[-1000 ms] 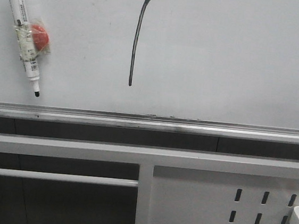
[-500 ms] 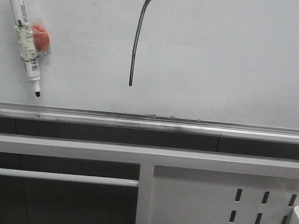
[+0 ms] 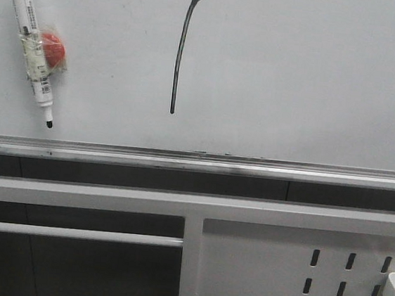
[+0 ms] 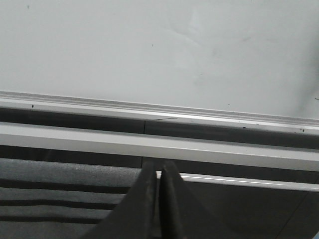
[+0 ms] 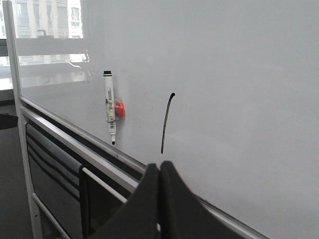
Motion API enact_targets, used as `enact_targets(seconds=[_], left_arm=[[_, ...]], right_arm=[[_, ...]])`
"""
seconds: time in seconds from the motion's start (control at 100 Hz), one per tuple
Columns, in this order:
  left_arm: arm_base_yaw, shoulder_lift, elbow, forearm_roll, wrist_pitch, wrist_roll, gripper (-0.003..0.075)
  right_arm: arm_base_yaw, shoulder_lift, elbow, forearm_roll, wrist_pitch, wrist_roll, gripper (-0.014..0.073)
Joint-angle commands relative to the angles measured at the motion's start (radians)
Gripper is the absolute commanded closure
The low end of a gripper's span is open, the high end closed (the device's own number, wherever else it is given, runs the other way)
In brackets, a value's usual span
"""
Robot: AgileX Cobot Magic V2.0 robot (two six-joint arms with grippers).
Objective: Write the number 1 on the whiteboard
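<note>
Completion is judged reached: the number 1 [image 3: 182, 53] is drawn near the bottom edge of the whiteboard [image 3: 296, 81], left of centre, with the marker [image 3: 29, 42] parked by the left edge. Both the left end effector [image 4: 159, 199] and right end effector [image 5: 159, 199] appear closed on nothing. Only retreat seems required.

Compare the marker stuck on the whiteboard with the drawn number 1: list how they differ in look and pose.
The marker is a thick white barrel with a black cap and label print; the number 1 is only a thin dark line.
The marker leans with its top toward the left; the number 1 curves to the right at its top.
The marker is fixed to an orange-red magnet; the number 1 has nothing attached.
Both sit on the whiteboard, at similar length.
</note>
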Motion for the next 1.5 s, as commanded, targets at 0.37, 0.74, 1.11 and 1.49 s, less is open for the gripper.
enact_targets(seconds=[0.37,0.74,1.11,1.49], left_arm=[[0.002,-0.015,0.036,-0.016,-0.044,-0.006,0.074],[0.002,-0.015,0.036,-0.016,-0.044,-0.006,0.074],[0.002,-0.015,0.036,-0.016,-0.044,-0.006,0.074],[0.002,-0.015,0.036,-0.016,-0.044,-0.006,0.074]], right_arm=[[-0.021,0.008,0.148,-0.666,-0.211,0.611,0.0663],[-0.405,-0.013,0.175,-0.672,0.06,0.632,0.0663],[-0.747,-0.041,0.175,-0.658,0.132,0.636,0.0663],[-0.747,-0.041,0.175,-0.652,0.166,0.638,0.0663]])
